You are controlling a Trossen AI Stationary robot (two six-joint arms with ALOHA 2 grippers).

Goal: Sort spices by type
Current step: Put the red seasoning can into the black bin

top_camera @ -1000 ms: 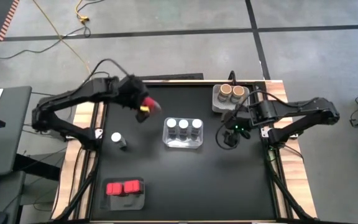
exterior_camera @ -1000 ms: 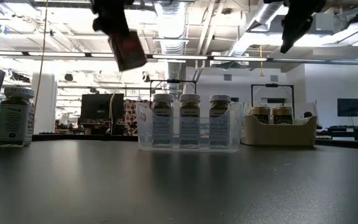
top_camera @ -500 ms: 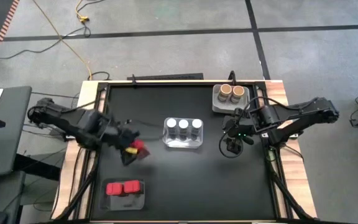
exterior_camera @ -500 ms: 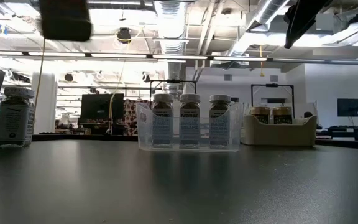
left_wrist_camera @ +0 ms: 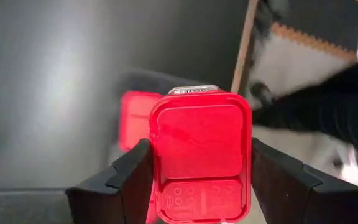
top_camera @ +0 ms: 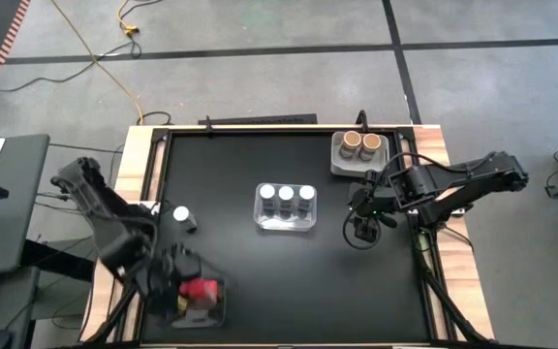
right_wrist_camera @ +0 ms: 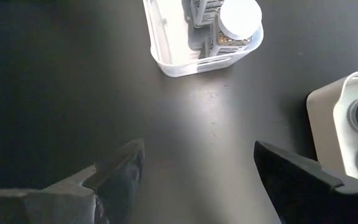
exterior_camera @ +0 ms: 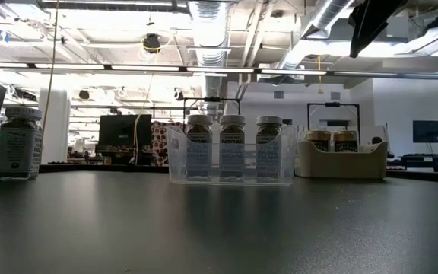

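Observation:
My left gripper (top_camera: 190,291) is shut on a red boxy spice container (left_wrist_camera: 201,158) above the tray (top_camera: 211,312) at the table's near-left corner, where two other red boxes lie. Three white-lidded clear jars (top_camera: 285,195) stand in a clear tray (exterior_camera: 230,176) at mid-table. A lone white-lidded jar (top_camera: 184,217) stands on the table to their left. Two tan-brown jars (top_camera: 358,143) sit in a grey tray (right_wrist_camera: 328,106) at the far right. My right gripper (right_wrist_camera: 197,186) hangs open over bare table to the right of the clear tray. My left gripper pinches the red box between its two fingers (left_wrist_camera: 126,180), one on each of two opposite side faces (left_wrist_camera: 157,168). The fingers come from above, pointing down. The box is lifted clear, over the tray that holds the two other red boxes.
The black tabletop (top_camera: 289,281) lies bare between the trays and along the near edge. Wooden rails (top_camera: 139,174) border the table's left and right. My right arm (exterior_camera: 375,23) hangs high at the low view's upper right.
My left gripper, carrying the red box, has swung from the far-left part of the table toward the near edge and now stands over the near-left tray; it has left the low view. My right gripper has stayed about where it was.

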